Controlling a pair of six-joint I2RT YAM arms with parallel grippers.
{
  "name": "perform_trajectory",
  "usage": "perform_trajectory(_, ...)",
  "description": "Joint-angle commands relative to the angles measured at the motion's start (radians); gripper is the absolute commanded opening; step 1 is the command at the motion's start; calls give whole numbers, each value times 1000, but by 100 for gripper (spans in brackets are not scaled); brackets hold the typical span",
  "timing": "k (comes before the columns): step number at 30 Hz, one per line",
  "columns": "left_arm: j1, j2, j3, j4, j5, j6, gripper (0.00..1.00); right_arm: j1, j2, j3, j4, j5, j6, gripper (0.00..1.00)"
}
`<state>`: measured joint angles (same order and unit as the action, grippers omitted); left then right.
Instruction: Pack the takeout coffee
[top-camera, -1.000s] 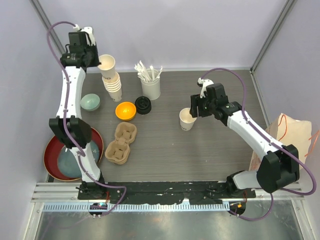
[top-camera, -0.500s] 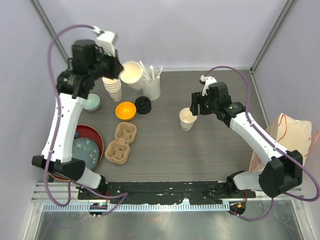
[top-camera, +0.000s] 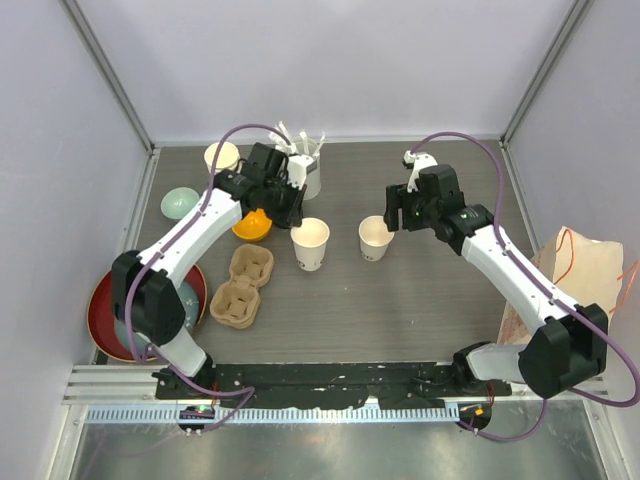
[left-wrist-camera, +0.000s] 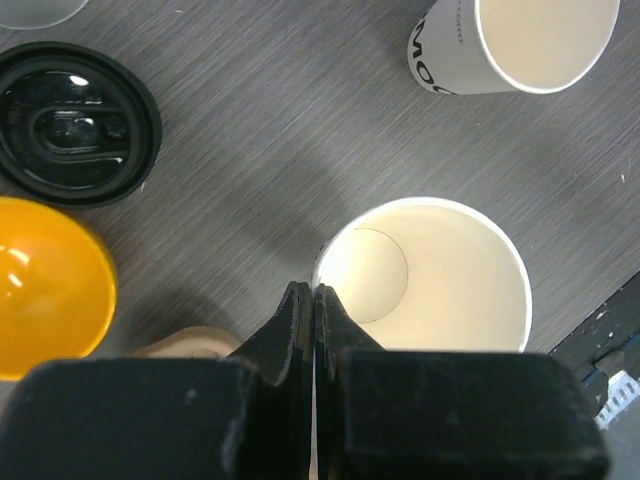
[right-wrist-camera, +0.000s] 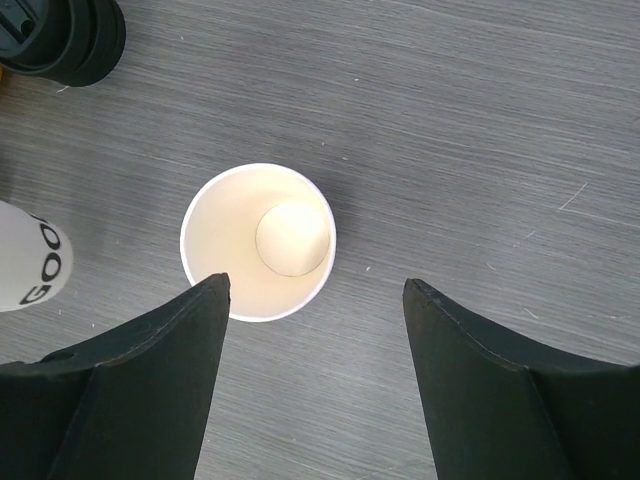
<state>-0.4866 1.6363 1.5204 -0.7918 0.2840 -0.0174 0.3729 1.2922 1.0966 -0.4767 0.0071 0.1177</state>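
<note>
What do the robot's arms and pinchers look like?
The left arm and right arm are white tubes with chunky black joints. A thin purple cable runs along each one. The left gripper and right gripper are black, each with two flat fingers.

Left gripper (left-wrist-camera: 314, 292) at bottom centre, jaws pinched tight on the near rim of an open white cup (left-wrist-camera: 450, 285). The cup is empty, cream inside, held above the grey table (left-wrist-camera: 280, 120). Upper right: a second lidless cup (left-wrist-camera: 540, 35), black lettering on its side. Upper left: a black lid (left-wrist-camera: 70, 125). Below it, at the left edge, an orange bowl (left-wrist-camera: 45, 285). A tan sliver (left-wrist-camera: 185, 343) shows beside the fingers, too little to identify.
</note>
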Motion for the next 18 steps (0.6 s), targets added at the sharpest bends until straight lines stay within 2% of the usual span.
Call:
perform_trajectory(1,-21,-3,-66,175,38,13,0,1,-39,34,12,11,-1,75)
perform_trajectory(6,-26,3,-160,343,9,11,0,1,-39,36,12,5,-9,75)
perform_trajectory(13,-52,-13,-262,494,-23,37,0,1,-37,31,12,5,-12,75)
perform_trajectory(18,-53,3,-270,496,-23,79,0,1,-39,28,12,5,-13,75)
